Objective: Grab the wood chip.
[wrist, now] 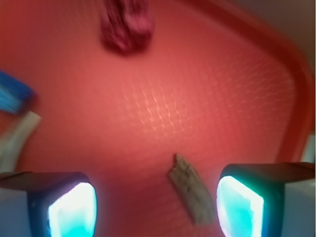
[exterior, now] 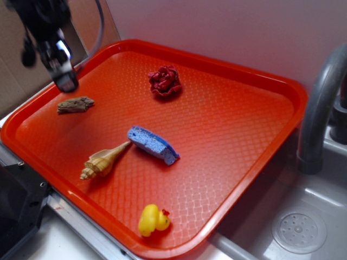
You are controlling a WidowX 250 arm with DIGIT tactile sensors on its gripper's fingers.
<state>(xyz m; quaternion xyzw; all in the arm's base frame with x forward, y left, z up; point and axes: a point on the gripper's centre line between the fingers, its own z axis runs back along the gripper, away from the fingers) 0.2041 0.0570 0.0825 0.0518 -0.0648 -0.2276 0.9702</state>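
Grey-brown, rough, flat wood chip point(exterior: 76, 104) lying loose on red plastic tray point(exterior: 238, 141), near left rim, not yet taken. Hanging just above and a bit behind it: black end effector point(exterior: 64, 76), no contact w/ the chip. In wrist view, end effector point(wrist: 155, 207) standing wide, w/ two pads glowing cyan at the bottom corners and wood chip point(wrist: 192, 192) between them, closer to the right-hand pad in that view, lying at a slant. Judged progress: approach approx. done, alignment nearly ok; left to do are small sideways correction, descent, closing, lift. Nothing gripped so far.

Also on the tray, well apart from the chip: tan spiral seashell point(exterior: 103, 161), blue sponge piece point(exterior: 153, 144) w/ shell tip almost touching it, dark red crumpled flower-like object point(exterior: 165, 81) toward the far side, yellow rubber duck point(exterior: 153, 220) near the front rim. Tray surface textured w/ a fine grid, looks a bit slippery, so chip perhaps slides when pushed.

Tray resting on a worktop beside a grey sink point(exterior: 303, 227) w/ round drain and curved grey faucet point(exterior: 320, 108). Pale wall behind.
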